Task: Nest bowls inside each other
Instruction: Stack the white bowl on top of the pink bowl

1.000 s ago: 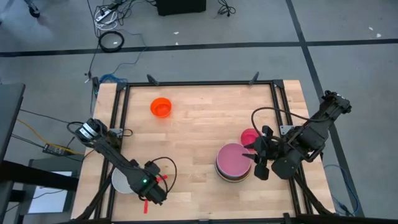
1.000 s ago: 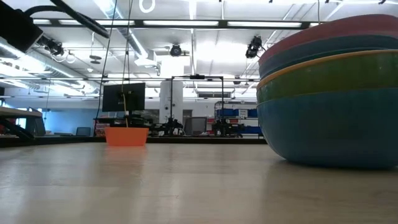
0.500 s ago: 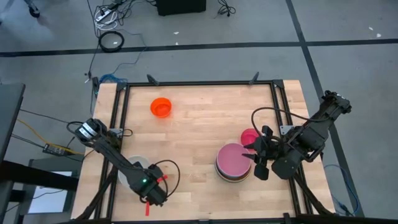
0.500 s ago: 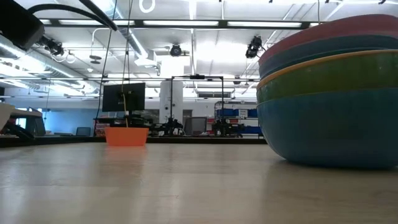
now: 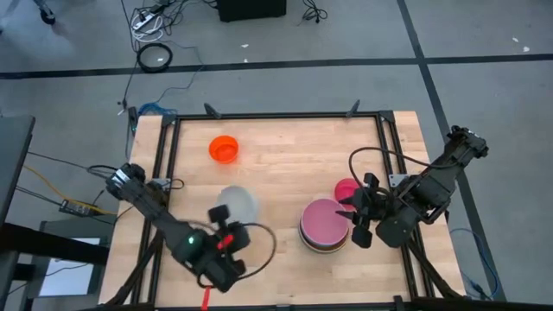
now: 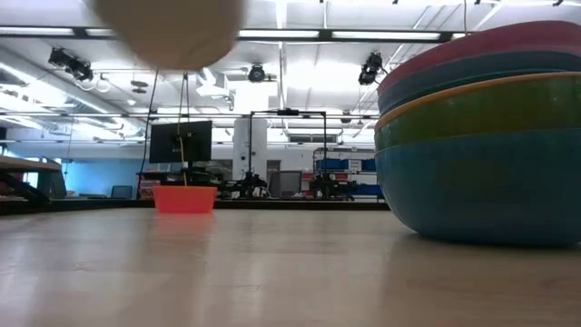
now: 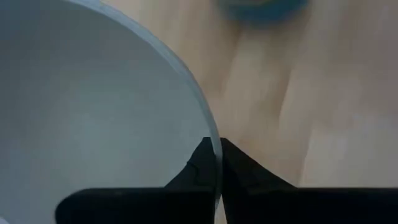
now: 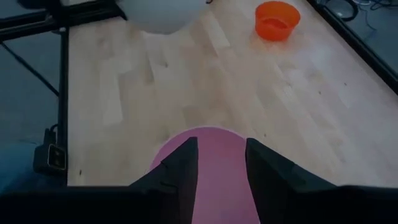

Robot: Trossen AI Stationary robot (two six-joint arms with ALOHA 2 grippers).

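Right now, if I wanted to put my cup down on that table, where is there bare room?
The widest bare wood lies between the small orange bowl and the stack of bowls, and along the far edge behind them. It is crowded by the stack, where the magenta bowl and the right fingers sit, and near the front left, where the left fingers grip a white bowl.

My left gripper (image 7: pixel 217 163) has closed on the rim of the white bowl (image 5: pixel 236 204) and lifted it off the table's left edge, carrying it inward toward the stack; in the low view it now hangs high above the wood.
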